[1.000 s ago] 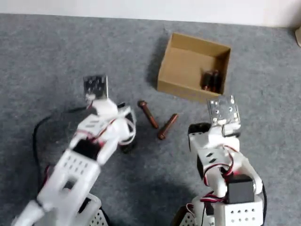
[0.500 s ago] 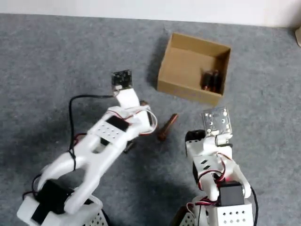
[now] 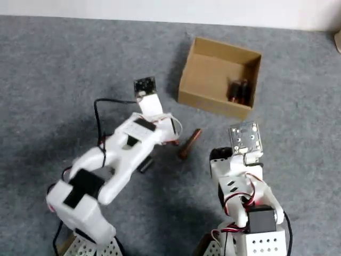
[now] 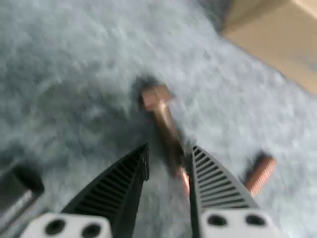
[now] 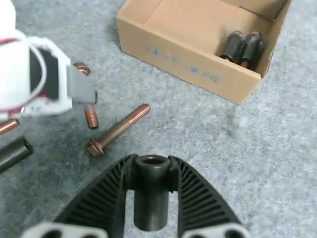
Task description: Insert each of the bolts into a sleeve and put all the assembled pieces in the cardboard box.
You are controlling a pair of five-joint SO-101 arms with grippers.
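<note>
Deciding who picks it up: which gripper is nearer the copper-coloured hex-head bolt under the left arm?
Left. The left gripper is open astride the shaft of the copper-coloured hex-head bolt; the right gripper, shut on a black cylindrical sleeve, sits beyond a second copper bolt.

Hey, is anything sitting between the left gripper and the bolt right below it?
Nothing visible. The left gripper is open, its fingers either side of the bolt shank on the carpet. The second bolt lies apart, off to one side, and the right gripper holds its sleeve apart from both.
</note>
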